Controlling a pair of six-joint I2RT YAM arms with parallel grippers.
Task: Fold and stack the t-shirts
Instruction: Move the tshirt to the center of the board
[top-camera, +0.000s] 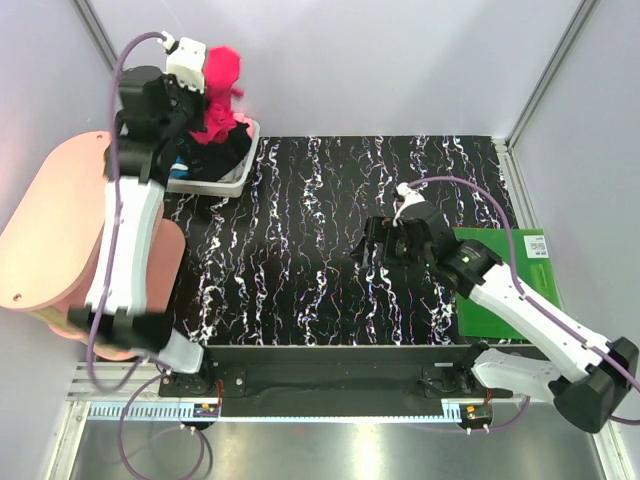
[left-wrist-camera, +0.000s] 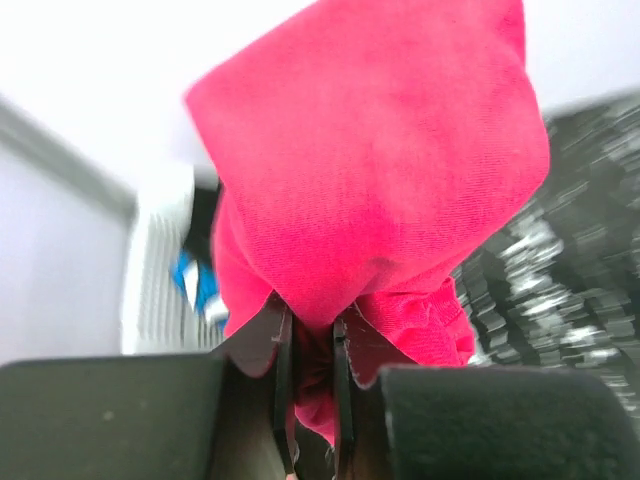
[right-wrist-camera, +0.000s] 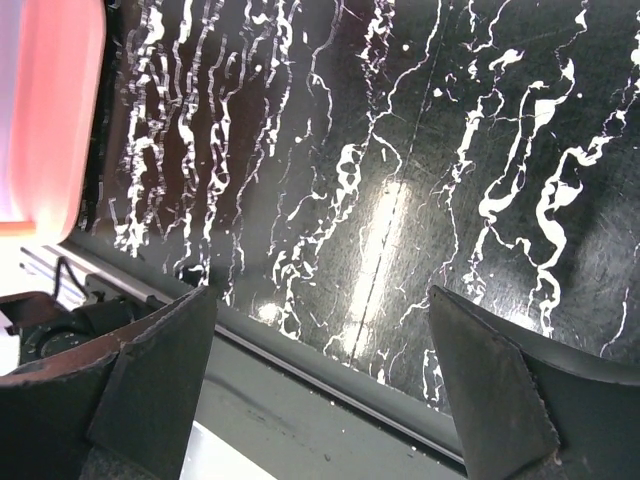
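- Where the left gripper (left-wrist-camera: 312, 345) is raised over the far left corner of the counter (top-camera: 330, 200), its fingers are seen pinched narrowly together on a fold of the red t-shirt (left-wrist-camera: 370, 170).
- The red t-shirt is held bunched and off the counter. Its lower end reaches down into the white basket (top-camera: 243, 178), where it meets the black t-shirt (top-camera: 228, 152) lying inside.
- The basket is set on the far left corner, with its left side partly hidden by the left arm (top-camera: 130, 230). A scrap of blue (left-wrist-camera: 195, 280) is glimpsed inside it.
- The right gripper (right-wrist-camera: 320, 300) is spread wide with nothing between its fingers. It is held just right of the counter's middle and pointed toward the left edge.
- A green mat (top-camera: 500, 290) is laid flat along the right edge toward the near right corner, and is partly covered by the right arm (top-camera: 530, 310).
- A pink rounded board (top-camera: 50, 230) is seen beyond the left edge.
- Between the basket and the right gripper, the black marbled surface is shown unbroken from the far edge to the near edge.
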